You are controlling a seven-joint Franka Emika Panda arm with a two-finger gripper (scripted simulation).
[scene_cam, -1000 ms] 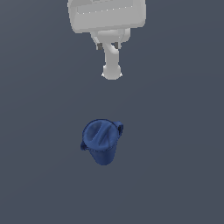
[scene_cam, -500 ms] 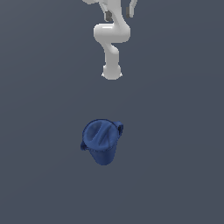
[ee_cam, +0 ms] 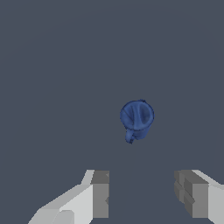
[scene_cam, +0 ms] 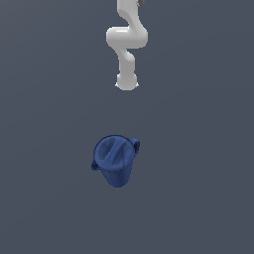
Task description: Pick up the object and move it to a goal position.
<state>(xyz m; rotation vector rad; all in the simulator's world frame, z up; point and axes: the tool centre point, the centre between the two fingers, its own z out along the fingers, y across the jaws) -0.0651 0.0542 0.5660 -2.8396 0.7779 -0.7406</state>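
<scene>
The object, a dark blue mug (scene_cam: 115, 159), stands on the flat grey floor (scene_cam: 44, 149) in the middle of the exterior view, its loop handle (scene_cam: 136, 145) toward that view's right. In the wrist view the mug (ee_cam: 137, 117) looks small and far off beyond my gripper (ee_cam: 145, 186). The gripper is open, with nothing between its two grey fingertips (ee_cam: 100, 192), and it stands well apart from the mug. The exterior view shows only the white arm (scene_cam: 126, 39) rising from its base (scene_cam: 127, 82); the gripper itself is out of that frame.
Plain dark grey floor (ee_cam: 52, 65) lies all around the mug. The arm's base is the only other thing standing on it, behind the mug in the exterior view.
The hand has left the top of the exterior view, and more of the arm's links now show there. The mug has not moved.
</scene>
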